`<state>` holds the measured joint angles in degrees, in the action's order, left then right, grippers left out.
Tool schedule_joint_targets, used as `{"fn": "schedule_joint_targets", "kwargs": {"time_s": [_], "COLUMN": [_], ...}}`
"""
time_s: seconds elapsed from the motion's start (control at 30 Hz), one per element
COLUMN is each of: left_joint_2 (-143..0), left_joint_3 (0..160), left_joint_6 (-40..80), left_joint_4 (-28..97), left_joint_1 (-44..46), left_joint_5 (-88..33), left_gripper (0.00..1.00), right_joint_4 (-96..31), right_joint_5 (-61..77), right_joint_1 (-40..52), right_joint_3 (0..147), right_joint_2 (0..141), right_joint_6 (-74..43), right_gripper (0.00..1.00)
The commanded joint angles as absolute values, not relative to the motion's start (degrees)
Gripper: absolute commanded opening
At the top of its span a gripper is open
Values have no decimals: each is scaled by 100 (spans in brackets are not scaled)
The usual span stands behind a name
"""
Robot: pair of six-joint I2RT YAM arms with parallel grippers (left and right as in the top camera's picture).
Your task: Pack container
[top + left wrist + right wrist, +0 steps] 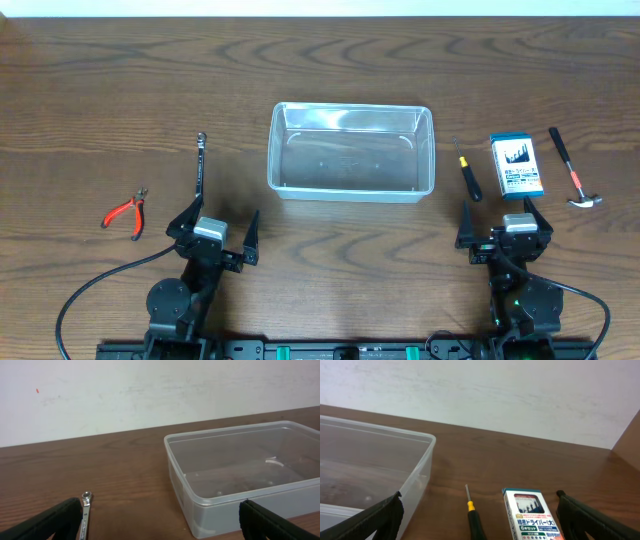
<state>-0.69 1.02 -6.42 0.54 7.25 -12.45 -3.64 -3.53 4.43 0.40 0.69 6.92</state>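
Both claws, left gripper (225, 211) and right gripper (497, 210), stand wide open, holding nothing. Ahead, midway between them, the container (351, 152) sits empty. The wrench (199, 165) lies just ahead of the left gripper, long axis pointing away from it, and is judged the nearest pick.

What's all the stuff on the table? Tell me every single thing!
container: one, clear, middle of the table, nothing inside
wrench: one, silver, left of the container
pliers: one, red handles, far left
screwdriver: one, black and yellow, right of the container
box: one, blue and white, right of the screwdriver
hammer: one, black handle, far right
table: one, brown wood
left gripper: one, black, open, near the wrench
right gripper: one, black, open, near the box
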Motion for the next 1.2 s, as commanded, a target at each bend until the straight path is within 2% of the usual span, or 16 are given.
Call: {"fn": "schedule_joint_targets", "kwargs": {"time_s": [0.0,1.17], "left_joint_2": [-23,-23], "left_joint_3": [23,23], "left_joint_6": [-679,-681], "left_joint_4": [287,279], "left_joint_1": [742,742], "left_joint_5": [-1286,-1286], "left_gripper": [98,98], "right_joint_4": [-388,-250], "right_joint_5": [-429,-429], "right_joint_1": [482,482], "right_joint_3": [32,32], "right_joint_2": [32,32], "right_joint_6": [735,735], "right_gripper": [99,99]}}
